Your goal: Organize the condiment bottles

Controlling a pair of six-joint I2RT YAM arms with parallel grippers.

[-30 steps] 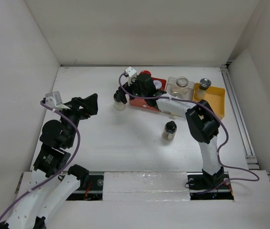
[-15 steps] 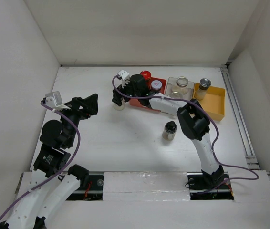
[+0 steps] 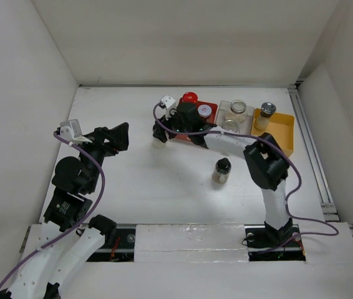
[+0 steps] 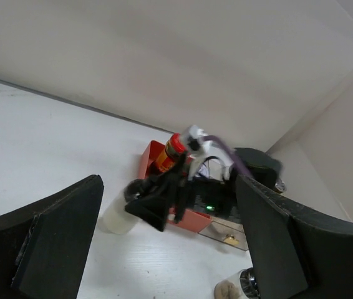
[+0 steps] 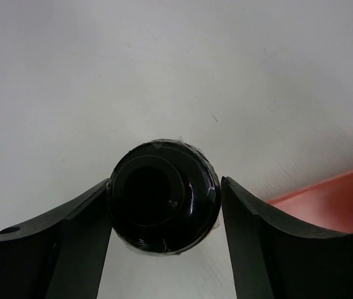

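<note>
1. The right gripper (image 5: 165, 182) is my working end. It reaches in at a slant from the side to a black-capped shaker (image 5: 164, 208) that stands upright on the table (image 5: 164, 62). 1 finger sits on each side of the cap, and both look pressed against it, so I read this as a grip on the cap. I cannot tell how firm it is.
2. The step in hand, as I judge it, is picking up this stray bottle, which stands outside every tray. Next I should confirm the hold, then lift straight up before any sideways travel. The cap is round and glossy, so it could slip or twist between the fingers.
3. The red tray (image 3: 184, 136) lies just beside the fingers, back toward the wrist. Its wall is the first obstacle, so the shaker's base must clear it.
4. Inside that tray stand 2 bottles, a red-lidded jar (image 3: 190, 97) and a pale-lidded jar (image 3: 204, 111). My own forearm crosses above them, so a low swing could knock either.
5. On the fingers' far side from the tray, the left gripper (image 3: 117, 136) hangs apart from the shaker. Its fingers are spread wide with nothing between them, and it is not in my way.
6. Behind the wrist and toward my base, a second shaker (image 3: 221, 169) stands alone on the table, also waiting to be sorted.
7. Beyond the red tray is the clear tray (image 3: 226, 124), holding a clear round jar (image 3: 237, 107).
8. Farthest is the yellow tray (image 3: 280, 134), with a silver-capped jar (image 3: 267, 112) at its corner. I cannot tell which tray this shaker belongs in.
</note>
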